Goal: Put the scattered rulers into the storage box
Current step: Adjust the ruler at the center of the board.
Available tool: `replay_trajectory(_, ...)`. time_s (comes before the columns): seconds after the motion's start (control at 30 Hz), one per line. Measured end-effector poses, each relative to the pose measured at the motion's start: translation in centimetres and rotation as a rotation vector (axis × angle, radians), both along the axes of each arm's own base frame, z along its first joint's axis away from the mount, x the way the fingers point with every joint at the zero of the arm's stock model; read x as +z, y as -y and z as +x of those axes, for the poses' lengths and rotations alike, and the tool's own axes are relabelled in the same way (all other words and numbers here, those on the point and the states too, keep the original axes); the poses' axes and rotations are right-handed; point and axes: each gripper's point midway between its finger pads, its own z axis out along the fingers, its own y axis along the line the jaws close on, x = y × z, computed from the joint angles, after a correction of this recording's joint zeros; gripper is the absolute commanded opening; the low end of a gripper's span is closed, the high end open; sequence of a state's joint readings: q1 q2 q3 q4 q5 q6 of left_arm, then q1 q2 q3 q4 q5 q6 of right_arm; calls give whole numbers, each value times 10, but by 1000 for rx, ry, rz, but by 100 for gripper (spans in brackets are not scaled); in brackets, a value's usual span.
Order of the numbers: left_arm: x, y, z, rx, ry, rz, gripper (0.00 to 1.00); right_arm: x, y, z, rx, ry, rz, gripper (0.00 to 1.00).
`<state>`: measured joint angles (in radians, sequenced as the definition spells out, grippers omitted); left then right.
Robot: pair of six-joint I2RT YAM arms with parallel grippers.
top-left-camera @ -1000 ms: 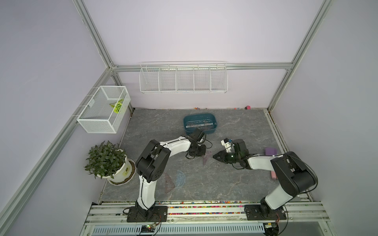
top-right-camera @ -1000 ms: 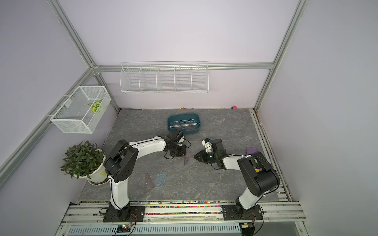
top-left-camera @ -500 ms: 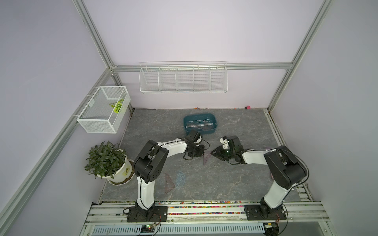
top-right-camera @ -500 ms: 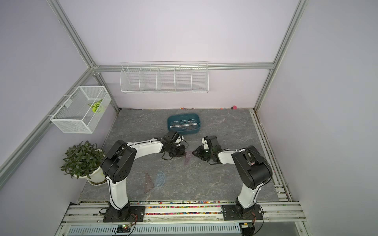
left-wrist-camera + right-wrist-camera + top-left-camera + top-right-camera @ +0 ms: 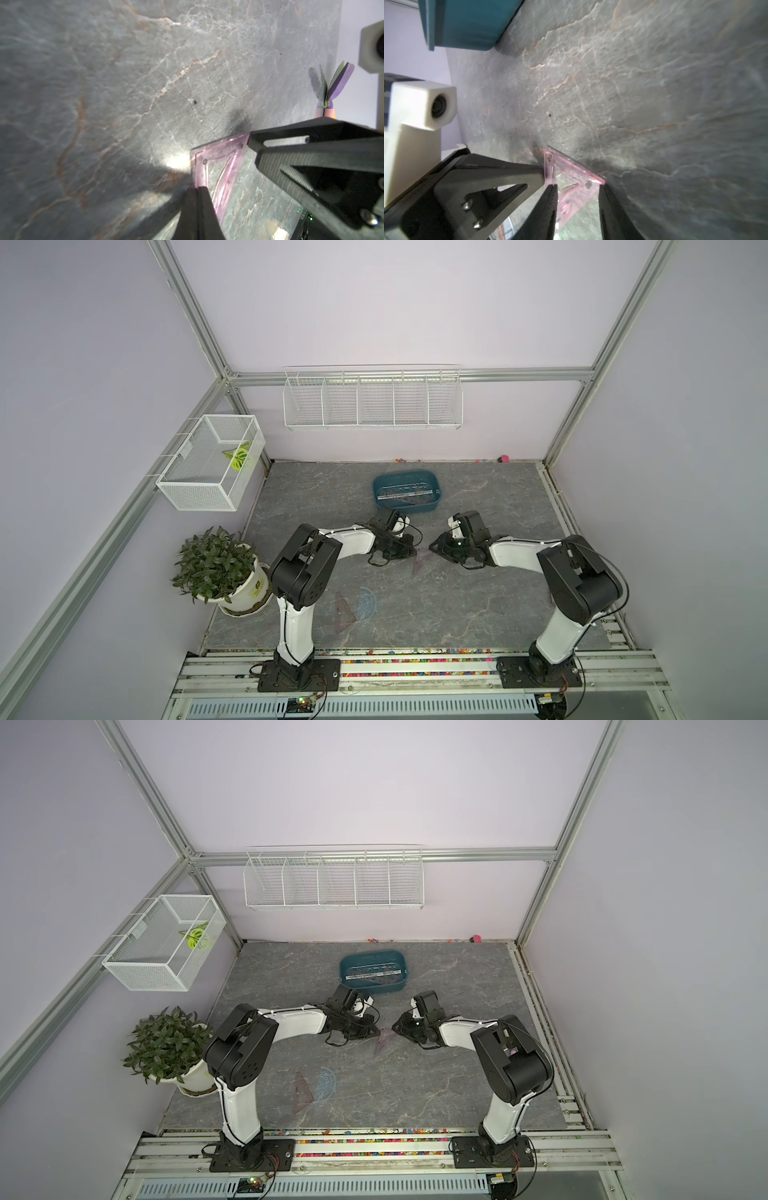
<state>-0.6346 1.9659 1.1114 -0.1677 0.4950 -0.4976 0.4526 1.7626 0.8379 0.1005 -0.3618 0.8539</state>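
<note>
Box (image 5: 411,509): dark teal, on the grey table (image 5: 498,497); straight strips (image 5: 405,492) lie inside it.
Triangle (image 5: 571,176): pinkish and clear, flat on the table just in front of the box, between the two grippers.
Left gripper (image 5: 197,193): jaws closed on one edge of the triangle, pinching it between the tips.
Right gripper (image 5: 577,187): jaws apart, one on each side of the triangle's corner. Whether they press on it is hard to tell from the wrist view.
Second triangle (image 5: 343,612): flat on the table, well in front of the box, farther from it than both grippers.
Protractor (image 5: 368,601): bluish half-round, right beside the second triangle, also well apart from the box.
</note>
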Motion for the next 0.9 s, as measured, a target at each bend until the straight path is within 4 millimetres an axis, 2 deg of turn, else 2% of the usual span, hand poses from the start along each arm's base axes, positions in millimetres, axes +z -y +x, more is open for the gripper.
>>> replay_trajectory(0.2, 3, -3, -1, 1, 21, 7, 0, 0, 1, 0, 15, 12, -11, 38)
replay_trajectory(0.4, 14, -19, -20, 7, 18, 37, 0, 0, 2, -1, 32, 27, -10, 37)
replay_trajectory(0.6, 31, -7, -24, -29, 42, -30, 0, 0, 14, -6, 31, 40, 12, 36)
replay_trajectory(0.9, 22, -4, -28, -48, 14, -35, 0, 1, 15, -10, 46, 50, 34, 34)
